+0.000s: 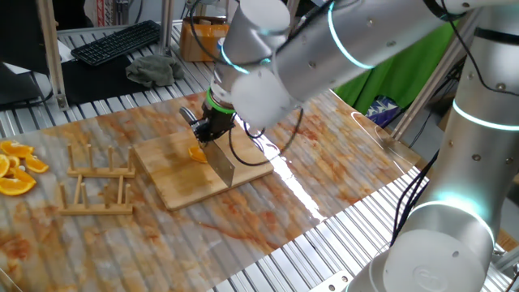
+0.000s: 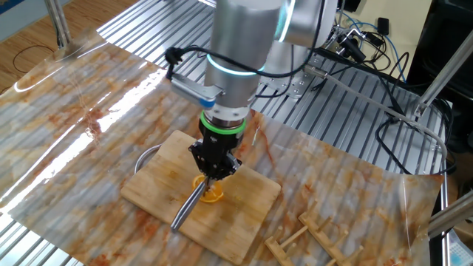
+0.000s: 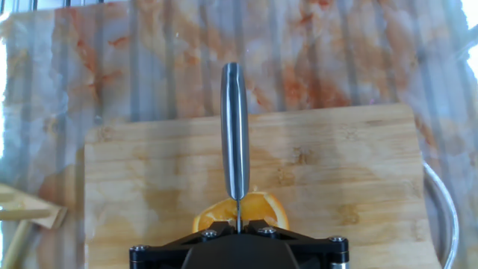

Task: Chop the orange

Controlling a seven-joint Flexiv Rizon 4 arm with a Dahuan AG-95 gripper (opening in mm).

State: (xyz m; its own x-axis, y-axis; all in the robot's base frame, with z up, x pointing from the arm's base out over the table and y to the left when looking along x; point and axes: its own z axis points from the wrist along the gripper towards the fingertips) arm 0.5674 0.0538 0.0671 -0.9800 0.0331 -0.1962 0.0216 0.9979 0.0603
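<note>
Robot fingers (image 2: 214,171) closed on a knife (image 3: 234,134), its blade pressed down into the orange (image 3: 240,212) near the cutting board's (image 3: 336,164) middle

One fixed view looks down across the worktop (image 1: 340,178) from a far side, past the arm. The other fixed view faces it from the opposite side, closer. The hand view looks steeply down, very near. All three share the cutting board (image 1: 182,174).
</note>
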